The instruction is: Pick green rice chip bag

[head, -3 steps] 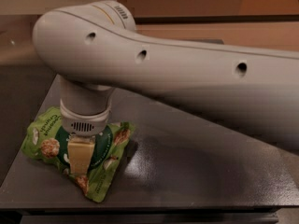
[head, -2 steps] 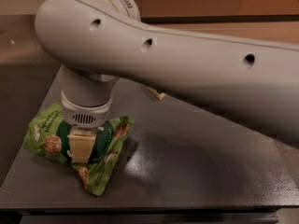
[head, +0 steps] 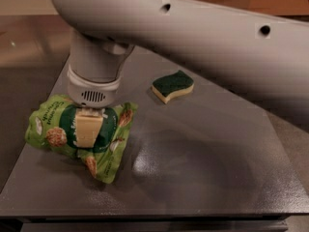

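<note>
The green rice chip bag [head: 52,129] is a crumpled light-green bag with a dark green circle and chip pictures, at the left of the dark grey table [head: 203,173]. My gripper [head: 89,140] comes down at a slight tilt onto its middle. One cream finger [head: 89,127] lies across the front of the bag and the other is hidden behind it. The bag is pinched between them and its lower end hangs tilted just above the table top. The thick grey arm [head: 193,37] crosses the top of the view.
A small dark-green-and-cream sponge [head: 173,86] lies on the table behind and to the right of the bag. The table's front edge [head: 154,211] runs along the bottom, and its left edge is close to the bag.
The arm and gripper have risen, and the bag has come up with them and shifted slightly. The sponge, hidden by the arm before, now shows.
</note>
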`<action>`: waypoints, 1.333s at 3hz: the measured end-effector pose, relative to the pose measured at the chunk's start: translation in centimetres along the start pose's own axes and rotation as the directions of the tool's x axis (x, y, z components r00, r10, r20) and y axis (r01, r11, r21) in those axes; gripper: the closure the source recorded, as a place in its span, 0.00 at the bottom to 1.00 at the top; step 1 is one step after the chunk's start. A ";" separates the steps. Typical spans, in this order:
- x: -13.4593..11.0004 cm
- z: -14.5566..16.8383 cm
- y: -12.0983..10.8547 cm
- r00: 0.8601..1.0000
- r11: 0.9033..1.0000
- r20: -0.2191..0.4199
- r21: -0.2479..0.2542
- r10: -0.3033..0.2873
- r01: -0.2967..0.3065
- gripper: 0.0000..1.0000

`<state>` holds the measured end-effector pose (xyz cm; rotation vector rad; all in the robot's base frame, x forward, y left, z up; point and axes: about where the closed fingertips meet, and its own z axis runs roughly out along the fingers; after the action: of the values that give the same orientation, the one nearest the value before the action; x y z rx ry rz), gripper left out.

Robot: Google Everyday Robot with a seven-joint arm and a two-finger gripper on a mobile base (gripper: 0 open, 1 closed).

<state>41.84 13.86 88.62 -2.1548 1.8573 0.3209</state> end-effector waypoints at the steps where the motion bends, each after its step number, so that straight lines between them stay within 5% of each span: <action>1: 0.2 -2.5 -2.0 0.998 0.998 0.029 -0.007 -0.064 0.064 1.00; 3: 0.4 -7.2 -5.1 0.980 0.981 0.064 -0.046 -0.186 0.189 1.00; 4: -0.8 -11.8 -8.1 0.958 0.966 0.127 0.000 -0.256 0.258 1.00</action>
<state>49.53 11.56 100.47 -2.2957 1.4900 0.4061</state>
